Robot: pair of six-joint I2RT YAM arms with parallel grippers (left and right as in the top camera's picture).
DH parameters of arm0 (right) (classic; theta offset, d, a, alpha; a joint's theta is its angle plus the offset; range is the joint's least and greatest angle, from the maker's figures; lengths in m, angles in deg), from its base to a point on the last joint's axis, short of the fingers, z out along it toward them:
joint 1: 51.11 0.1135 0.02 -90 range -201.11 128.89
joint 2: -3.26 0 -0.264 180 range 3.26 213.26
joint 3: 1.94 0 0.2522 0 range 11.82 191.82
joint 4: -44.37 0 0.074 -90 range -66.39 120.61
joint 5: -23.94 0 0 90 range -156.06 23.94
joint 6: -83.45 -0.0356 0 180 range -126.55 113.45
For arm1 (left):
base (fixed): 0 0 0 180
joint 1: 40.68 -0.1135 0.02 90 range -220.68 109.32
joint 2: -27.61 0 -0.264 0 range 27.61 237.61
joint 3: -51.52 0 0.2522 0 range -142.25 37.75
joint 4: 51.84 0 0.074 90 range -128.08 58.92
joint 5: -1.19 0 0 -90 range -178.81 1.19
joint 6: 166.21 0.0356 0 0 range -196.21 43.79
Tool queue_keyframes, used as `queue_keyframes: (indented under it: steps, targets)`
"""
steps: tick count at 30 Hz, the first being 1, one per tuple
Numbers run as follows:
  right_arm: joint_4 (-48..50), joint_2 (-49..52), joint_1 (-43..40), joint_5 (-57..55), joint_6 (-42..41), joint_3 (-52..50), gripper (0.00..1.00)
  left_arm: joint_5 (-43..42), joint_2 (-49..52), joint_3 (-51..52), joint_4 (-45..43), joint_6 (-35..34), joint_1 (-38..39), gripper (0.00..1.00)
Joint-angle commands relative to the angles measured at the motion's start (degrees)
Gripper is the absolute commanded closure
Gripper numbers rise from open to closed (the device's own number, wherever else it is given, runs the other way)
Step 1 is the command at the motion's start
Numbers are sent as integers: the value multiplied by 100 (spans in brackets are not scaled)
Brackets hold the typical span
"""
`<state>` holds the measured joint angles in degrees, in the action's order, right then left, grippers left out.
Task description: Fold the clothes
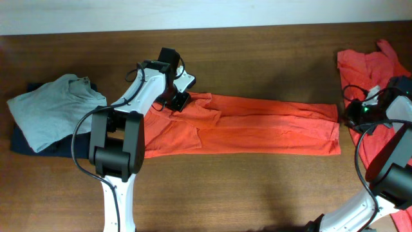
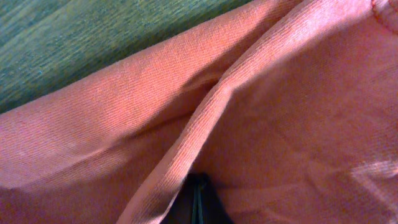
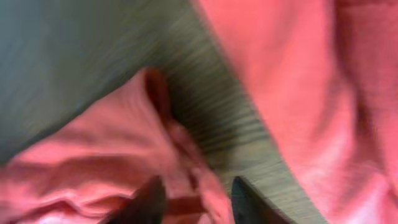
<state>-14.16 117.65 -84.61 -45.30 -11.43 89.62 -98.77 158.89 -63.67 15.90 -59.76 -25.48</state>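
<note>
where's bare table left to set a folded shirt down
Widest bare wood: the near strip below the orange shirt, between the left arm and right arm. Another strip runs above it along the far edge. Crowded: the grey pile left, the red shirt and right gripper right.

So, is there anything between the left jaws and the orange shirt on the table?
Nothing visible does. The left gripper sits on the orange shirt at its left end, and the wrist view shows cloth running straight into the shut jaws. The grey shirt lies apart, further left.
</note>
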Motion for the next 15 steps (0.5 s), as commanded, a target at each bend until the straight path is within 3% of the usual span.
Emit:
queue_keyframes:
  steps: [1, 9, 15]
  targets:
    - [50, 4, 20, 673, 166, 109, 55, 376, 380, 308, 9, -79, 2, 99]
    - [234, 11, 374, 599, 140, 103, 66, 376, 380, 308, 4, -79, 2, 99]
    - [348, 11, 688, -769, -146, 98, 67, 376, 380, 308, 33, -79, 2, 99]
